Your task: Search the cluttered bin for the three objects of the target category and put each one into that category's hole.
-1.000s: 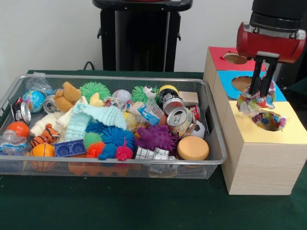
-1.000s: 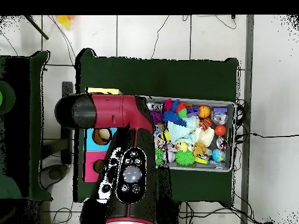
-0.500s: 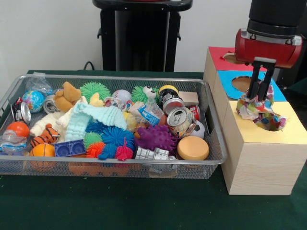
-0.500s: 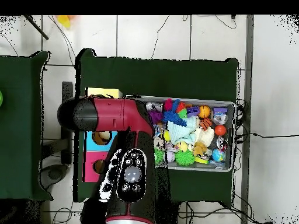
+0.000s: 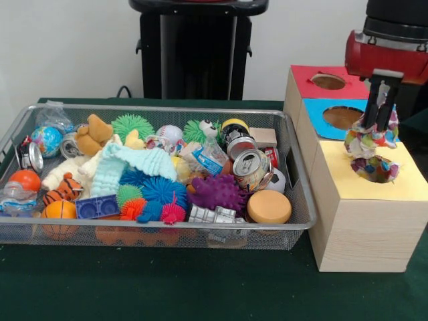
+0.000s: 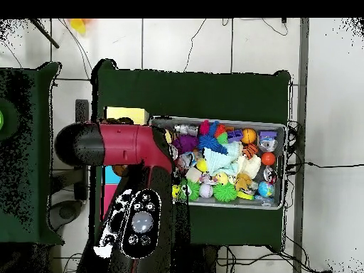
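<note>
The claw (image 5: 380, 119) was clamped on a crumpled wrapper (image 5: 370, 139), which hung just above the hole (image 5: 374, 168) near the yellow box-top's (image 5: 348, 179) far edge, slightly toward the blue side.

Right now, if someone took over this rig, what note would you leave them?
Gripper: shut on the multicoloured crumpled wrapper, held just above the yellow box's hole.
A similar colourful item already shows inside that hole.
Blue box hole and red box hole look empty.
Left: release the wrapper into the yellow hole, then search the wire bin of toys and cans for any remaining match.
</note>
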### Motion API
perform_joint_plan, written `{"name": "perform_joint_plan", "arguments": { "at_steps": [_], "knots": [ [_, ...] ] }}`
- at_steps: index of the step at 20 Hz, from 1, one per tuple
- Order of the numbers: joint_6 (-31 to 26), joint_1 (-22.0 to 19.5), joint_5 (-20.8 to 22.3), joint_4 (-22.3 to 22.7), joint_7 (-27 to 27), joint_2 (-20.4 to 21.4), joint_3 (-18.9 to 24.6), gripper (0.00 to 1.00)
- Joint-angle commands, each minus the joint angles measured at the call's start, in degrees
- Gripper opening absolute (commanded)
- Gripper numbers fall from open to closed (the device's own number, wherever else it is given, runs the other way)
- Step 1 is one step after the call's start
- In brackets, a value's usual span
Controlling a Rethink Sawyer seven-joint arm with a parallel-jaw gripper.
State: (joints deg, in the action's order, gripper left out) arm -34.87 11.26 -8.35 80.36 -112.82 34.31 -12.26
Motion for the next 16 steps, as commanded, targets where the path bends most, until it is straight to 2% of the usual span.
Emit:
{"name": "perform_joint_plan", "arguments": {
  "at_steps": [1,5,11,16],
  "knots": [
    [-4.59,2.60,-3.92,3.93,-20.99,-0.97,-1.53,0.00],
    [-5.83,3.13,-5.32,-0.21,-20.34,-2.95,-3.15,0.00],
    [-2.68,0.46,-5.73,-5.52,-16.75,-7.83,-2.66,0.00],
    [-1.67,0.72,-6.52,-5.92,-16.91,-8.75,-2.79,0.00]
  ]
}}
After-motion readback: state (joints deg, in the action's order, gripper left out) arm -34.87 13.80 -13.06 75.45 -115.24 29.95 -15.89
